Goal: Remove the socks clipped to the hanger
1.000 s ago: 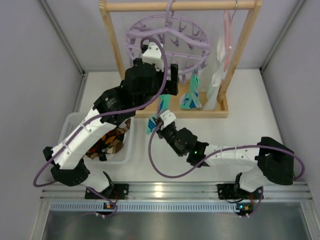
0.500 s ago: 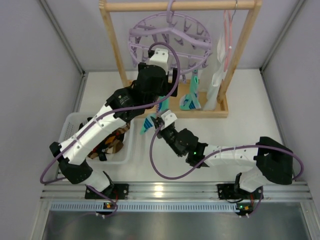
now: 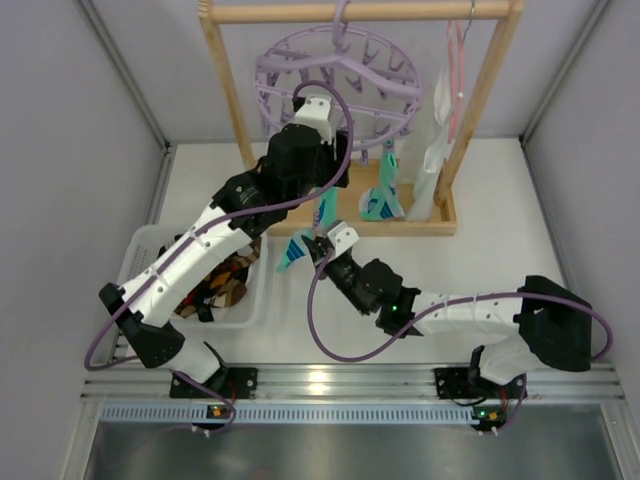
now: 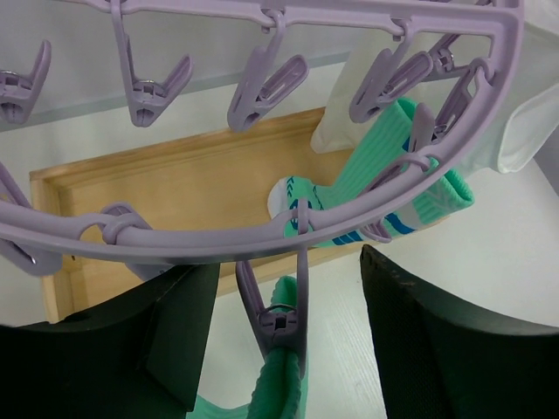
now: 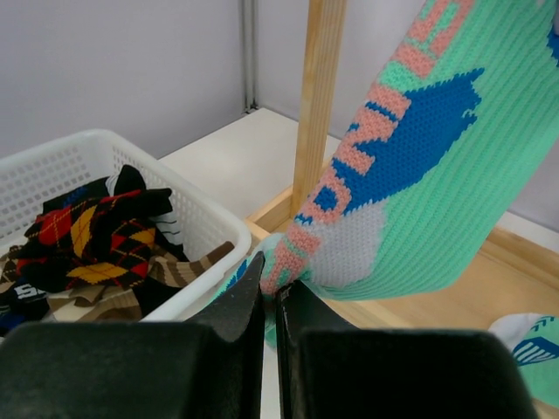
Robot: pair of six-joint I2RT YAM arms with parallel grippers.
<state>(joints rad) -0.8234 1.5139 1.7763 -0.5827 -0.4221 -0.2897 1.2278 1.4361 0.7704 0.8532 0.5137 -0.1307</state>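
Clamping the mint-green sock [image 5: 410, 175], your right gripper [image 5: 269, 284] pulls; your left gripper [image 4: 288, 288], fingers [image 4: 157, 340] apart, straddles its peg [image 4: 278, 327]: pinch that open next.

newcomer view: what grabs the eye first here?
The round lilac plastic drying ring hangs from the tall wooden frame at the table's far side, with the left claw open around a peg. Below it, the right claw pinches a mint-green sock with a blue patch. A white basket of patterned socks sits left.
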